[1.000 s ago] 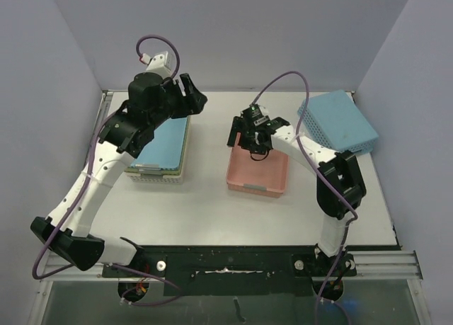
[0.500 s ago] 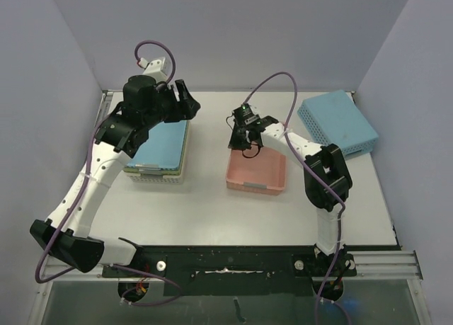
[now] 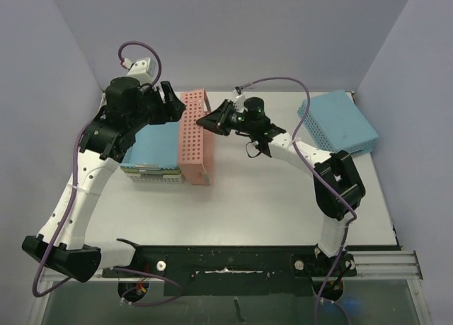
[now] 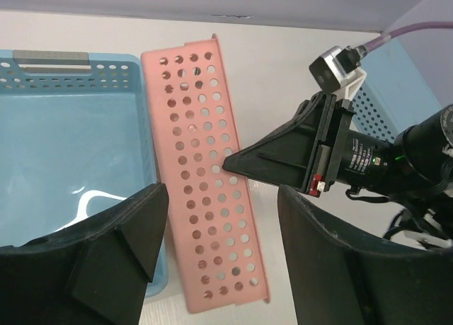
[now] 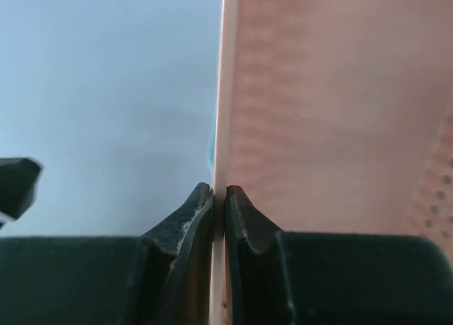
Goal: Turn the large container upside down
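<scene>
The large container, a pink perforated basket, stands tipped on its long side against the blue basket on the left. Its holed wall faces up. My right gripper reaches in from the right and is shut on the thin pink rim, with the pink inside filling the right of that view. My left gripper hovers open above the pink basket and touches nothing.
A light blue basket sits nested in a cream basket at the left, touching the pink one. Another blue basket lies upside down at the back right. Purple walls close in the table on three sides.
My right gripper shut on the pink basket's rim and swung it left, tipping it from flat onto its side against the blue basket. My left arm drew back to the left.
</scene>
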